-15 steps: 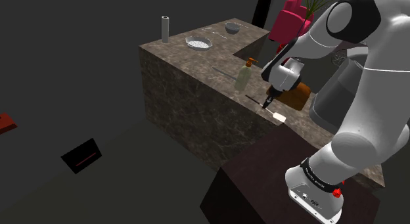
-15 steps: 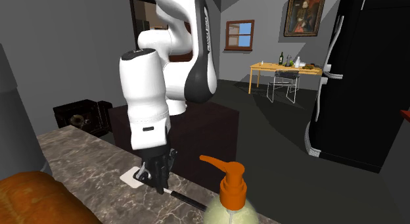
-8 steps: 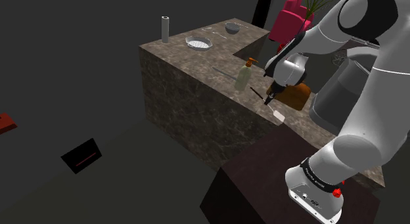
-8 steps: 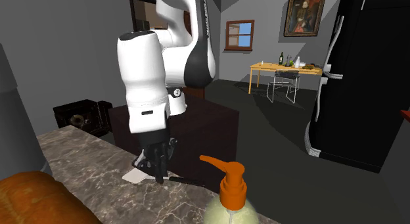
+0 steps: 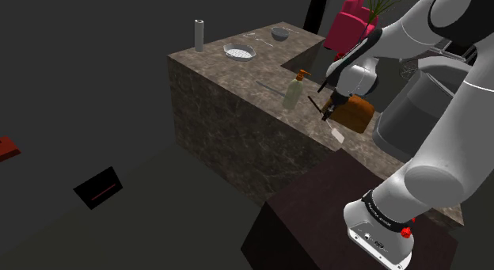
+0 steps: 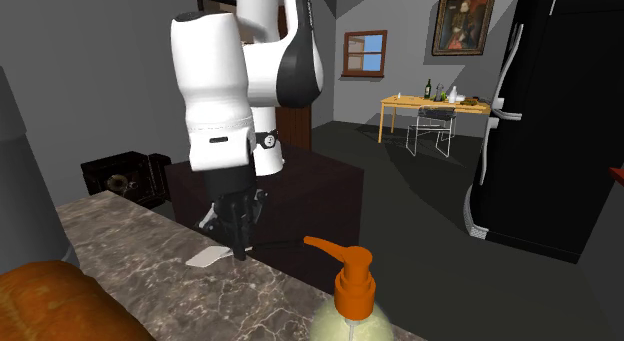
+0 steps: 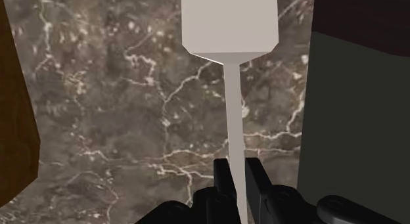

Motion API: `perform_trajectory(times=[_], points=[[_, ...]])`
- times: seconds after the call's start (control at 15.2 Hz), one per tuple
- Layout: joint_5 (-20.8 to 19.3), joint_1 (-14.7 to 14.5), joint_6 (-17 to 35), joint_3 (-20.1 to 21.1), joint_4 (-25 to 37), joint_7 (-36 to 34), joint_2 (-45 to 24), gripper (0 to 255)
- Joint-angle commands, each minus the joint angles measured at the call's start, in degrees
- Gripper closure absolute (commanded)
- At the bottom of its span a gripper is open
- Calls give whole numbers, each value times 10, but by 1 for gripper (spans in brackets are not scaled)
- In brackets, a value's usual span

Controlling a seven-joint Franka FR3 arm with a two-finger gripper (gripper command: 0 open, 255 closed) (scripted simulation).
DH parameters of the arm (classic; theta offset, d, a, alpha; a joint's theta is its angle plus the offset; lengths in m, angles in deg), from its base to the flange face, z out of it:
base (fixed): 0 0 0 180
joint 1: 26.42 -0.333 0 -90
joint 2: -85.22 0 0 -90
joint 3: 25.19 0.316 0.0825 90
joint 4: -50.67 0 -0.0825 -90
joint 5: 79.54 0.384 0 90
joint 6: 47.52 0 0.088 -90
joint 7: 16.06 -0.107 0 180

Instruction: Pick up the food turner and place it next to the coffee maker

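**Food turner clamped above the counter's edge**

The food turner (image 5: pixel 338 136) sits right of centre in the shoulder view. Its long axis slants from the dark handle at upper left down to the white blade at lower right, over the edge of the marble counter (image 5: pixel 222 102). The gripper (image 5: pixel 327 116) is clamped on the thin shaft. In the wrist view the shaft runs straight out from between the fingers (image 7: pixel 223 182), the blade farthest from them and a brown object (image 7: pixel 14 124) to one side. The second exterior view, lower centre, shows the blade pointing frame-left and the handle pointing right toward a soap dispenser (image 6: pixel 352 284). Whether the blade touches the counter cannot be told. The shoulder view adds a strainer (image 5: pixel 239 51) and a grey cylinder (image 5: pixel 199 35) at upper centre.
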Motion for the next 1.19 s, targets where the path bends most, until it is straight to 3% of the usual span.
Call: perform_trajectory(times=[0.0, 0.53, 1.12], points=[[-25, -10, -13, -15, -3, -18, 19, 255], [-114, -36, -62, -53, -4, -84, 87, 255], [-198, -44, -127, -68, 8, -147, 158, 255]])
